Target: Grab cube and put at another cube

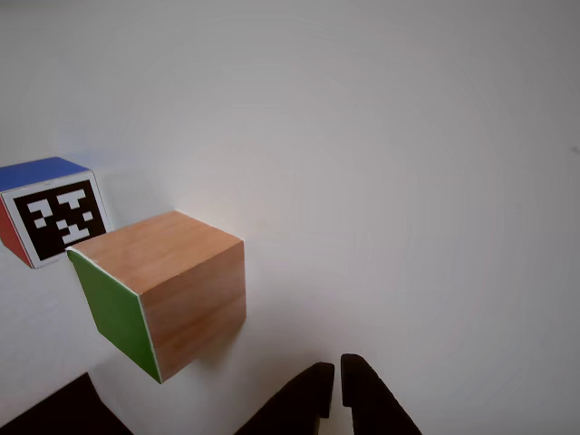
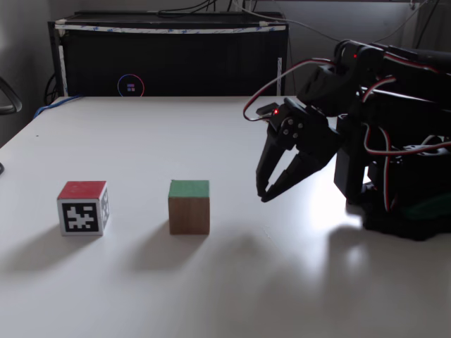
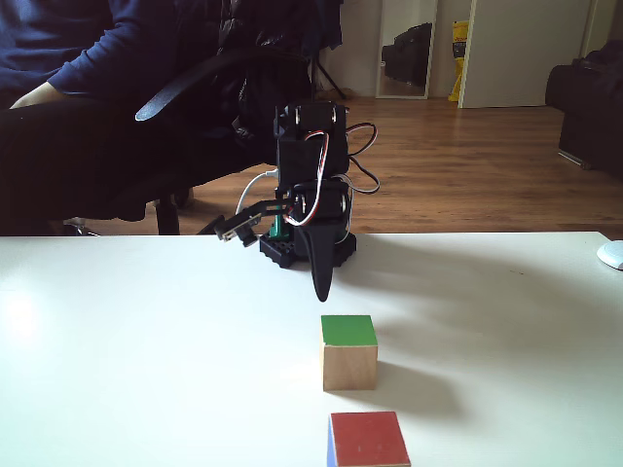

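Observation:
The cube is wood-grain with a green top and stands on the white table. In the other view its green face turns left. It also shows in a fixed view. Another cube, red-topped with a black-and-white marker, stands apart to its left, seen again at the left edge and at the bottom edge. My gripper hangs just above the table, right of the wood cube, shut with nothing between its fingers. From the front the gripper points down behind the cube.
A black box stands along the table's far edge. The arm's base sits at the right. A seated person is behind the table, and a white mouse lies at the table's right edge.

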### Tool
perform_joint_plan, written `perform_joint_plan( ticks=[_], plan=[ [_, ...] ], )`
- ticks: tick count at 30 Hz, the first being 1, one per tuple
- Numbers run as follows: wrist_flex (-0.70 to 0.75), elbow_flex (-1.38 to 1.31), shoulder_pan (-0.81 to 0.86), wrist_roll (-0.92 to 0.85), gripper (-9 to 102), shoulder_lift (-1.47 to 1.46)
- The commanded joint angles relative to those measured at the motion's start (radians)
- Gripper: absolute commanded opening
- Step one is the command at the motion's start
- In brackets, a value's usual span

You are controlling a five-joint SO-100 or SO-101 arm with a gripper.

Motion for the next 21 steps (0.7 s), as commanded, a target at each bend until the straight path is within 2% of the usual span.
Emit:
perform_joint_plan(
  ticks=[1, 21],
  plan=[
    [0.005, -0.031, -0.071, -0.064, 0, 0.005],
    [0.005, -0.031, -0.071, -0.063, 0, 0.005]
  ],
)
